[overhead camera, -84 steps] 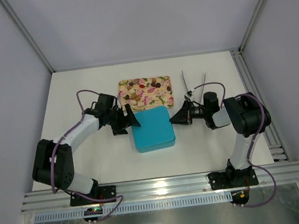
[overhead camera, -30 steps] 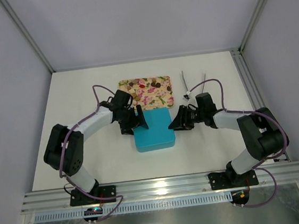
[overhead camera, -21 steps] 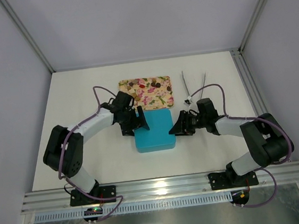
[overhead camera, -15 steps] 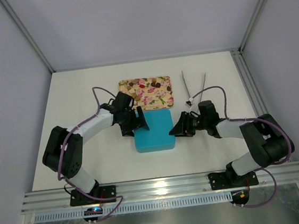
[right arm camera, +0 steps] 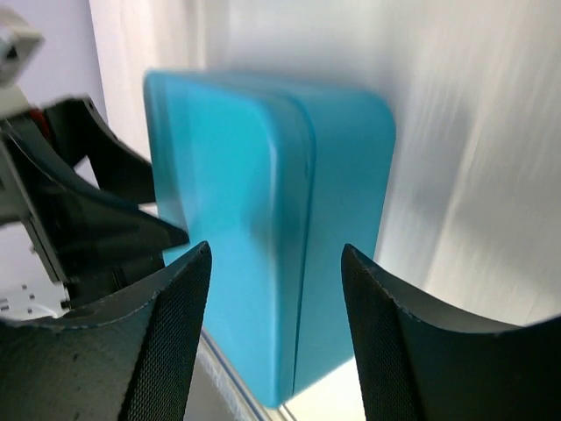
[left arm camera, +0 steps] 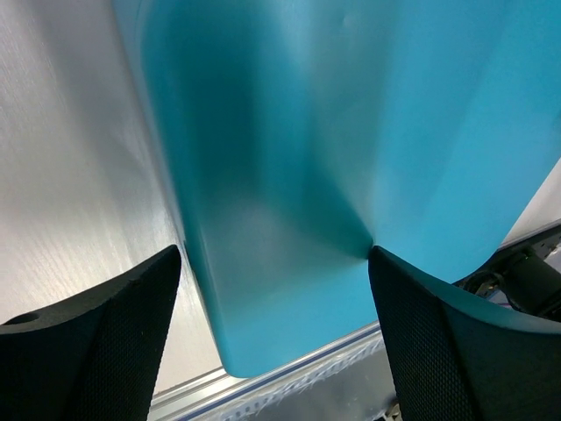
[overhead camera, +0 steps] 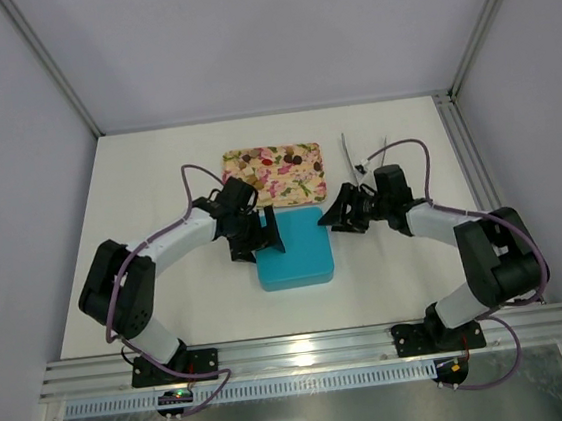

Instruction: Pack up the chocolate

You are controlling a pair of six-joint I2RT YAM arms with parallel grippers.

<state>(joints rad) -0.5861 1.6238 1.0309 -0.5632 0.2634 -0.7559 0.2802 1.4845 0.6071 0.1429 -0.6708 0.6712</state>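
Fingers [left arm camera: 88, 333] of the left gripper [overhead camera: 257, 241] and right gripper [overhead camera: 334, 215] are spread apart, holding nothing, flanking the closed teal box [overhead camera: 294, 254]. Behind it the chocolate [overhead camera: 269, 158] lies on the flowered tray [overhead camera: 303, 183]. Judged best: pinch the lid above its seam, lifting level

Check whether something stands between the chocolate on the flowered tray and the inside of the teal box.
Yes. The teal box is closed: its lid sits on top, so the chocolate on the flowered tray just behind it cannot go in until the lid comes off.
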